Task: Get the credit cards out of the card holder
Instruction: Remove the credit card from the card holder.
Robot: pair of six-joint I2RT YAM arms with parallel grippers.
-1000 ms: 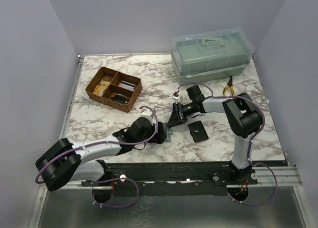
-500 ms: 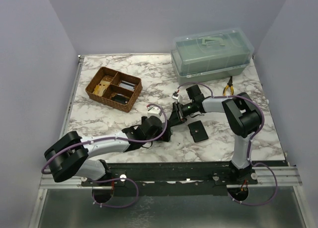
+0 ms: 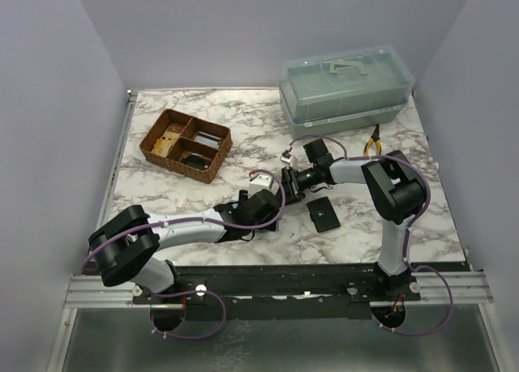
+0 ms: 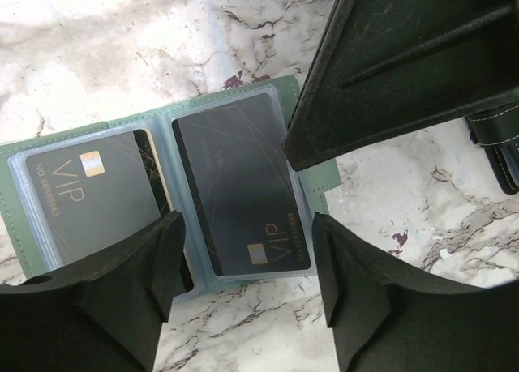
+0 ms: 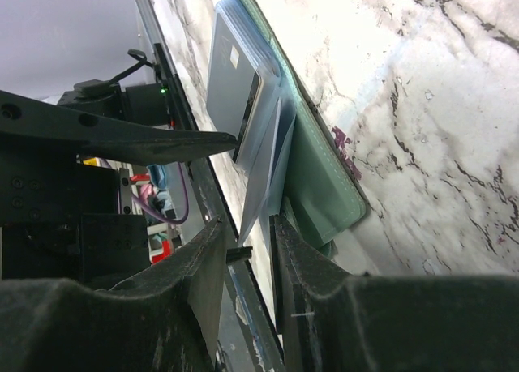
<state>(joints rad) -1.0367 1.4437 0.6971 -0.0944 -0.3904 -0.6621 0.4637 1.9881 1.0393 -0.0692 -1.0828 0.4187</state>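
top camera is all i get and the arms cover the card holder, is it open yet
observer: Yes. The left wrist view shows the card holder lying open, flat on the table.
operator: cards out
observer: No. Two dark cards sit in its clear sleeves.
operator: what's the left gripper doing
observer: The left gripper is open, its fingers either side of the right-hand card.

card holder [image 4: 243, 87] flat on table [image 3: 162, 190] | credit cards [image 4: 235, 186] in its sleeves | black wallet [image 3: 323, 214] to its right
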